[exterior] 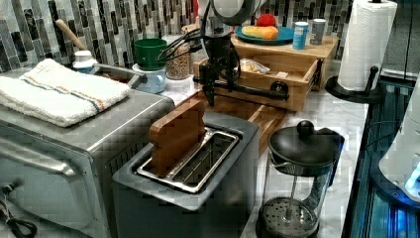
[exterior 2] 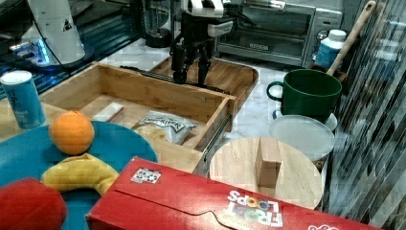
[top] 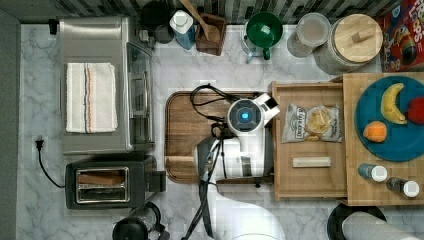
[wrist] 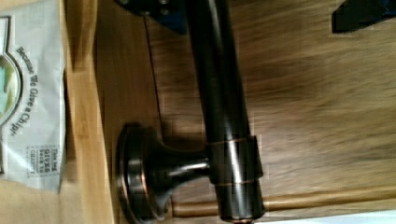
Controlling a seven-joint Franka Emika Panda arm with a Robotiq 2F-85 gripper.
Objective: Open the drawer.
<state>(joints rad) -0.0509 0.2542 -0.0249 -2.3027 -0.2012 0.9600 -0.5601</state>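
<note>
The light-wood drawer (top: 310, 181) stands pulled well out of its cabinet over the dark cutting board (top: 182, 125). Inside it lie a bag of chips (top: 312, 122) and a small white bar (top: 311, 162). Across the drawer's front panel (exterior 2: 158, 93) runs the long black bar handle (exterior: 250, 91). My gripper (exterior 2: 190, 76) points down at that handle with one finger on each side of the bar. In the wrist view the handle (wrist: 219, 107) passes between the open gripper (wrist: 257, 14), close to one finger (wrist: 156, 16) and well apart from the other.
A toaster oven (top: 100, 85) and a toaster (top: 107, 186) stand at the top view's left. A green cup (top: 264, 29), jars and a bottle line the back wall. A French press (exterior: 297, 178) is near the front edge. On the cabinet sits a blue fruit plate (top: 370, 150).
</note>
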